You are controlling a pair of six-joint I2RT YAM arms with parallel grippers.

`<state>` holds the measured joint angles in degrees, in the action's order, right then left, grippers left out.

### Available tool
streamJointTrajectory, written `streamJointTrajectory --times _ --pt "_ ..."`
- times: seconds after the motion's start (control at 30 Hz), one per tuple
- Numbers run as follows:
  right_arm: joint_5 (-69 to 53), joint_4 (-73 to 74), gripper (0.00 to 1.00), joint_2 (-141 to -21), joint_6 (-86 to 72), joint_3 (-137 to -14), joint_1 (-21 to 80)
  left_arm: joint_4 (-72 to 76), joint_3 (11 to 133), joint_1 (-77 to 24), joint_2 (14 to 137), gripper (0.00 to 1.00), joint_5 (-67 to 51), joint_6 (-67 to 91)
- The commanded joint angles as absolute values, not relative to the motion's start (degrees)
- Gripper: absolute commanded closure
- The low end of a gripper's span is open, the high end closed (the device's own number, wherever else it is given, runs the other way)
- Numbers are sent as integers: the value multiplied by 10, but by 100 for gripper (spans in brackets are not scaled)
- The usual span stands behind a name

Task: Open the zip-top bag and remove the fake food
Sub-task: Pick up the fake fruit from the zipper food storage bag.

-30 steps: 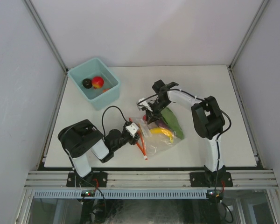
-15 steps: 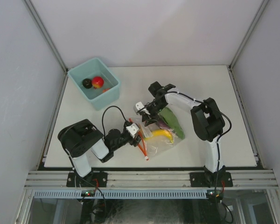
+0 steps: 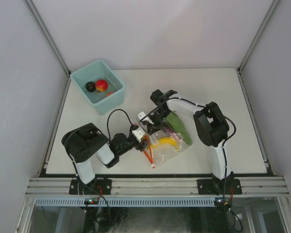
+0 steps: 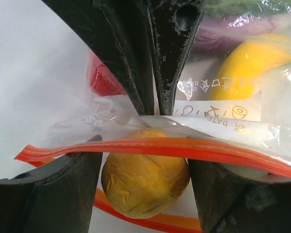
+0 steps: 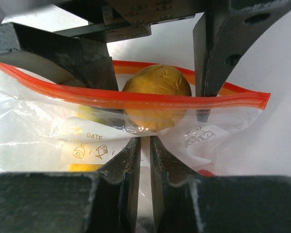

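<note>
The clear zip-top bag [image 3: 170, 143] lies mid-table, its orange-red zip strip [image 4: 194, 150] parted. A yellow-orange round piece of fake food [image 4: 145, 187] sits in the bag's mouth. My left gripper [image 3: 142, 137] is open, one finger on each side of that piece, with slight gaps to it in the right wrist view. My right gripper [image 5: 144, 141] is pinched on the bag's upper film just behind the strip. A banana [image 3: 168, 141], a green piece [image 3: 177, 124] and a purple piece [image 4: 218, 34] remain inside the bag.
A light teal bin [image 3: 111, 99] stands at the back left, holding a red apple [image 3: 102, 85] and a dark round piece [image 3: 90, 87]. A small red piece [image 4: 102, 80] shows inside the bag. The left arm's black cable [image 3: 114, 116] loops over the table.
My right gripper has moved left and down to the bag's mouth and closed on the film. My left gripper's jaws have spread wider around the yellow-orange piece.
</note>
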<state>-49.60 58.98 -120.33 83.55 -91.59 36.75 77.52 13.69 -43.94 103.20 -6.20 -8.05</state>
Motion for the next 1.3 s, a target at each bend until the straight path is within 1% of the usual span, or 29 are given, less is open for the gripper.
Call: streamJointTrajectory --times 0.0,0.2,0.3,0.43,0.5,0.63,0.73,0.83,0.9,1.0,1.13,1.27 --pt "-514 607 90 -1210 832 -946 377 809 151 -433 1037 31 -66 -73" --pt "-506 603 90 -1197 809 -951 360 809 126 -428 1015 54 -71 -54" --pt "-493 601 90 -1183 804 -946 353 809 108 -428 989 63 -71 -37" --pt "-459 588 89 -1166 800 -925 347 807 83 -427 945 67 -80 16" --pt "-449 583 88 -1157 800 -912 337 802 71 -427 923 71 -89 54" --pt "-465 598 88 -1139 802 -901 311 767 60 -427 887 75 -111 140" --pt "-472 640 88 -1116 808 -897 294 719 54 -427 860 79 -125 199" --pt "-489 673 88 -1068 816 -869 279 639 54 -427 813 80 -129 242" --pt "-503 687 87 -1035 810 -845 271 544 65 -427 770 81 -129 260" --pt "-517 692 87 -991 767 -817 263 390 97 -427 705 81 -115 270" --pt "-520 695 87 -952 686 -815 258 203 150 -426 629 81 -81 277" --pt "-507 693 87 -926 617 -824 255 68 205 -421 584 84 -48 286"
